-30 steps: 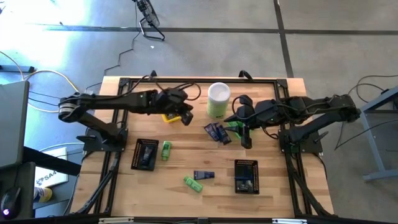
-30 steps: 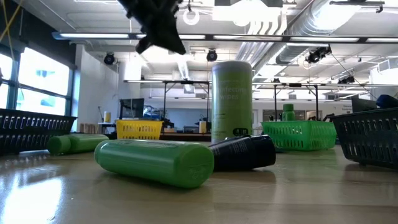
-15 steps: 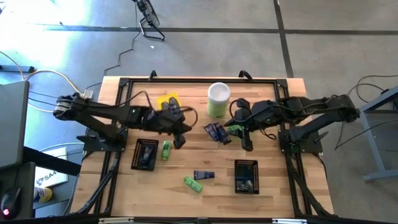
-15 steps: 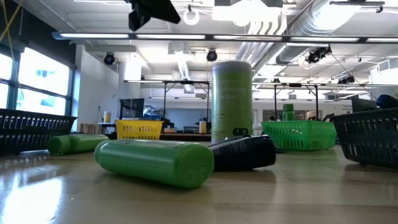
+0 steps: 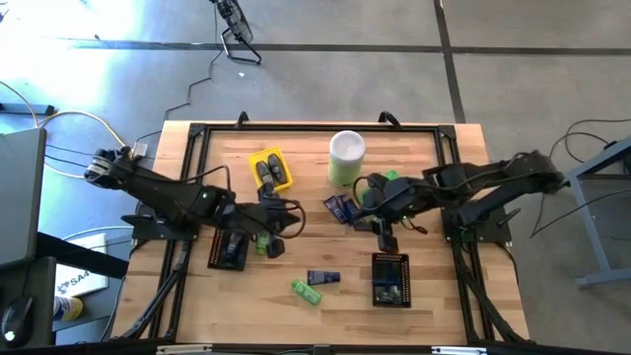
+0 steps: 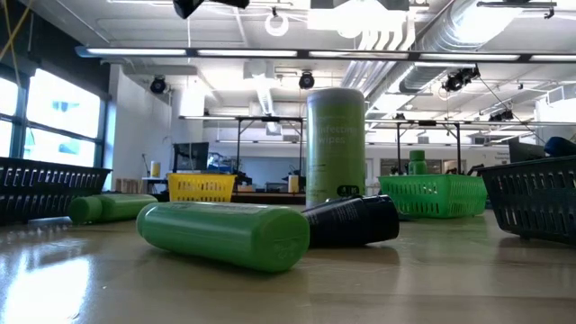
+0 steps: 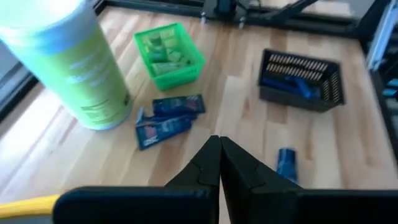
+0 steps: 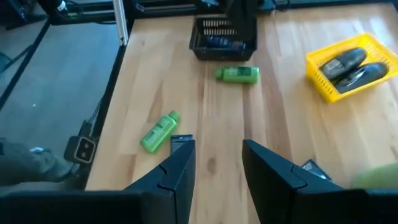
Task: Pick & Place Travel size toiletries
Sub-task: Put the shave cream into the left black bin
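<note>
Two green bottles (image 5: 306,290) (image 5: 263,239) lie loose on the table. My left gripper (image 5: 273,245), fingers pressed together and empty, hangs beside the left one. My right gripper (image 5: 382,240), fingers parted, holds nothing. Descending shut, I'd likely roll that bottle away.

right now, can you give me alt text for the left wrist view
The left gripper, jaws shut and empty, hangs over a wooden table. Beyond it lie two navy packets beside a tall pale-green canister, a green tray holding green items, a black tray, and another navy packet.
</note>
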Available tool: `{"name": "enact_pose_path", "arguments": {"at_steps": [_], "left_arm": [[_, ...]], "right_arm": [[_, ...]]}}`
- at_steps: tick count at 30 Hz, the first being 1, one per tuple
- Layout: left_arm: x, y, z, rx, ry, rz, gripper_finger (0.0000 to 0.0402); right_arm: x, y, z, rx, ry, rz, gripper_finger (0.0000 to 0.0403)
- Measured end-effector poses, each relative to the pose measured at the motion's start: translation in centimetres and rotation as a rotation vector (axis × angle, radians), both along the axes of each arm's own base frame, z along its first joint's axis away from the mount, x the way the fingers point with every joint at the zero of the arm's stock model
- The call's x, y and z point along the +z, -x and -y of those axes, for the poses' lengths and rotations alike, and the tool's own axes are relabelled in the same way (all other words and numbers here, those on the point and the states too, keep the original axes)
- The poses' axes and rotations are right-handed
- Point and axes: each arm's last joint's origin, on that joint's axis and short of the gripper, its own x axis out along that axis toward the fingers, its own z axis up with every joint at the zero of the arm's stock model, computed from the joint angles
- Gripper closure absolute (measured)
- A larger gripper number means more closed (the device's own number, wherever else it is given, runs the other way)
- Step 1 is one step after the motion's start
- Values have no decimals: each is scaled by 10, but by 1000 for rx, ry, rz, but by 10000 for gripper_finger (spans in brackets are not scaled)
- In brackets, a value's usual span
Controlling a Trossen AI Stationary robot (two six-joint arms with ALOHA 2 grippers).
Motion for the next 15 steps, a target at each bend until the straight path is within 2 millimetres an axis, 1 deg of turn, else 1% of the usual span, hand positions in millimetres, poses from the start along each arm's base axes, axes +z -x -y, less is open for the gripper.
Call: {"name": "enact_pose_path", "arguments": {"at_steps": [3, 6, 11, 15], "left_arm": [[0, 7, -2, -9, -24, -24, 400], [-6, 18, -6, -13, -15, -19, 401], [-16, 37, -11, -46, 40, 71, 401], [-26, 53, -16, -80, 74, 125, 401]], "right_arm": [[-7, -7, -1, -37, 13, -19, 278], [-15, -17, -4, -81, -9, -42, 278], [-27, -33, -8, -127, -62, -61, 278], [-35, -42, -14, -149, -96, -76, 278]]}}
